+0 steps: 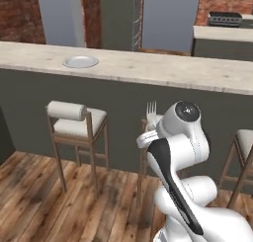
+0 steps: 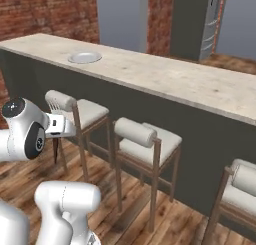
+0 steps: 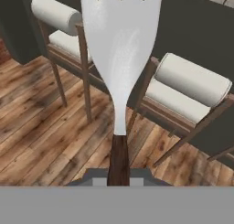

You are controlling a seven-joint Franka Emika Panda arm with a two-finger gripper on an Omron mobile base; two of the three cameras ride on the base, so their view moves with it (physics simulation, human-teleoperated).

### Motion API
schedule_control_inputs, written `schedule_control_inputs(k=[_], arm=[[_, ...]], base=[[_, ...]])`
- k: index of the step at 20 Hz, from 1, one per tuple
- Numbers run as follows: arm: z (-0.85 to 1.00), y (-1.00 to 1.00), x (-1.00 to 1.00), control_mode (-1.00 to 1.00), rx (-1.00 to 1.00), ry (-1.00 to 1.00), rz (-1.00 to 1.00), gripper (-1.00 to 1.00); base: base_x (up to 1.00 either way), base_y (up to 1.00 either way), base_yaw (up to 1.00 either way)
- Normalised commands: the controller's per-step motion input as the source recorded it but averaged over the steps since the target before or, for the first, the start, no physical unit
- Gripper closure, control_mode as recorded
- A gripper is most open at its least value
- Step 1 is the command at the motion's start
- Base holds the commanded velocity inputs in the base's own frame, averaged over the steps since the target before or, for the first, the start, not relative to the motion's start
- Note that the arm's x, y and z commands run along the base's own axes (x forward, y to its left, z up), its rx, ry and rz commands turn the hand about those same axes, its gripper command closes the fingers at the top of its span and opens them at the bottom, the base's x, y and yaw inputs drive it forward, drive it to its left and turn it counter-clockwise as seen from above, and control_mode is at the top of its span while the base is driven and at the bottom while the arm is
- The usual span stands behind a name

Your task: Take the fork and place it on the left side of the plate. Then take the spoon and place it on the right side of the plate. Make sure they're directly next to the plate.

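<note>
My gripper [image 1: 151,123] is shut on the fork [image 1: 151,109], which stands tines-up in front of the counter wall, well below the countertop. In the hand view the fork [image 3: 119,58] looms large, its white tines running off the top and its dark brown handle dropping into the gripper [image 3: 119,178]. The round light-grey plate [image 1: 80,61] rests on the countertop, far to the upper left of the fork; the right base view shows the plate [image 2: 84,57] near the counter's far left end. The spoon is out of view.
A long pale stone counter [image 1: 168,72] with a dark front wall spans the room. Wooden bar stools with white cushions [image 1: 76,121] [image 2: 145,139] stand along it on a wood floor. Brick walls and a tall grey fridge [image 2: 197,24] lie beyond.
</note>
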Motion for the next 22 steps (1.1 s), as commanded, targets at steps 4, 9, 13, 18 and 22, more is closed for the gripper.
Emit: schedule_control_inputs(k=[4, 9, 13, 18, 22], arm=[[0.0, 0.0, 0.0, 1.0, 0.0, 0.0, 0.0, 1.0], [0.0, 0.0, 0.0, 1.0, 0.0, 0.0, 0.0, 1.0], [0.0, 0.0, 0.0, 1.0, 0.0, 0.0, 0.0, 1.0], [0.0, 0.0, 0.0, 1.0, 0.0, 0.0, 0.0, 1.0], [0.0, 0.0, 0.0, 1.0, 0.0, 0.0, 0.0, 1.0]], base=[[0.62, 1.0, -0.29], [0.58, 0.97, -0.27], [0.54, 0.87, -0.28], [0.6, 0.81, -0.31], [0.7, 0.65, -0.33]])
